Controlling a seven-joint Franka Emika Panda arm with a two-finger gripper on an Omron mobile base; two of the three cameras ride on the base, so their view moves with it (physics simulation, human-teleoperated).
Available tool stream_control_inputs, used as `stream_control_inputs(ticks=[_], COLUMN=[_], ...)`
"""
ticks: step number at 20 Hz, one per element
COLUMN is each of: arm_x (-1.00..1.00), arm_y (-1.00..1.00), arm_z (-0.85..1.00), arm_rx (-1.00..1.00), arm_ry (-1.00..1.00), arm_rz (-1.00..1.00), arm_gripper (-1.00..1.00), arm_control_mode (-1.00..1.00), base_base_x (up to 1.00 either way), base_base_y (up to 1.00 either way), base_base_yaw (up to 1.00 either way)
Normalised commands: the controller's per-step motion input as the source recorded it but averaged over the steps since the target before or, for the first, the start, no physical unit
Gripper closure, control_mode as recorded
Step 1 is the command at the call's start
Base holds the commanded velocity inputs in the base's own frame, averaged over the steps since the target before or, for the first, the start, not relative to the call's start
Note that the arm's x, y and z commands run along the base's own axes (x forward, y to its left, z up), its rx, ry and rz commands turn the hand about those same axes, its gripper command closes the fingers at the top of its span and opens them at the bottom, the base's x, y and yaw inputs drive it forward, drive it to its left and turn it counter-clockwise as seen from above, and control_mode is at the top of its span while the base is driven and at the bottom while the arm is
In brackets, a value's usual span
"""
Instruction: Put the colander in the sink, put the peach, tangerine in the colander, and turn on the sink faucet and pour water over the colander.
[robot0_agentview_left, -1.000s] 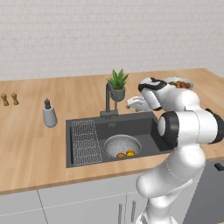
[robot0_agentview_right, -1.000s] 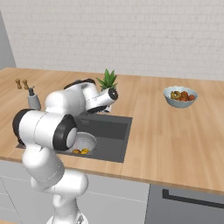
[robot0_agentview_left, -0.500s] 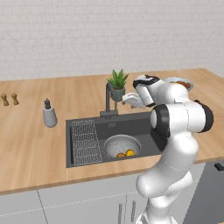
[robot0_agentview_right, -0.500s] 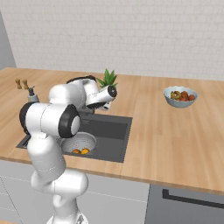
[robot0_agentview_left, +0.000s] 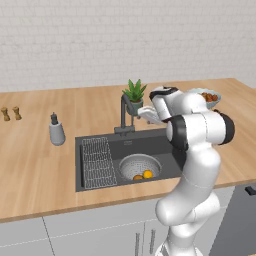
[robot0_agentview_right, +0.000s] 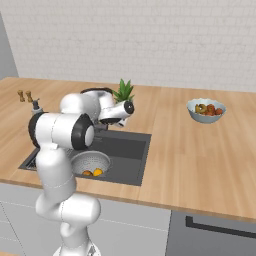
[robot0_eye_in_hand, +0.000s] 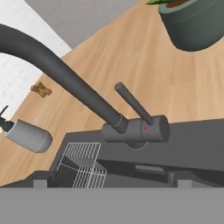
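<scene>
Your gripper (robot0_agentview_left: 144, 114) hangs spread and empty just right of the sink faucet (robot0_eye_in_hand: 94, 100), at the far edge of the sink (robot0_agentview_left: 167, 150). It's rigid, slick metal; press its slim lever (robot0_eye_in_hand: 133, 104) near the tip.

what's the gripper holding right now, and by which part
Nothing. The gripper is open and empty, close to the faucet with its lever ahead in the hand view. The peach and tangerine lie in the colander.

Glossy white rounded arm (robot0_agentview_left: 192, 165); dark joint bands (black caps at ends)
</scene>
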Motion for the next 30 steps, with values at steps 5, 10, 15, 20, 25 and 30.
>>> stream_control_inputs(ticks=[5, 10, 15, 20, 25, 30], arm_x=[0.35, 0.27, 0.30, 0.37, 0.40, 0.38], arm_y=[0.11, 0.09, 0.14, 0.08, 0.00, 0.00], arm_z=[-0.22, -0.19, -0.20, -0.12, -0.10, -0.13], arm_rx=[0.02, 0.02, 0.01, 0.01, 0.02, 0.02], arm_ry=[0.00, 0.00, 0.00, 0.00, 0.00, 0.00], arm_rz=[-0.06, -0.06, -0.06, -0.06, -0.06, -0.07], arm_gripper=[-1.00, -1.00, -1.00, -1.00, -1.00, -1.00], arm_control_mode=[-1.00, -1.00, -1.00, -1.00, -1.00, -1.00], base_base_x=[0.00, 0.00, 0.00, 0.00, 0.00, 0.00], base_base_y=[0.00, 0.00, 0.00, 0.00, 0.00, 0.00], base_base_yaw=[0.00, 0.00, 0.00, 0.00, 0.00, 0.00])
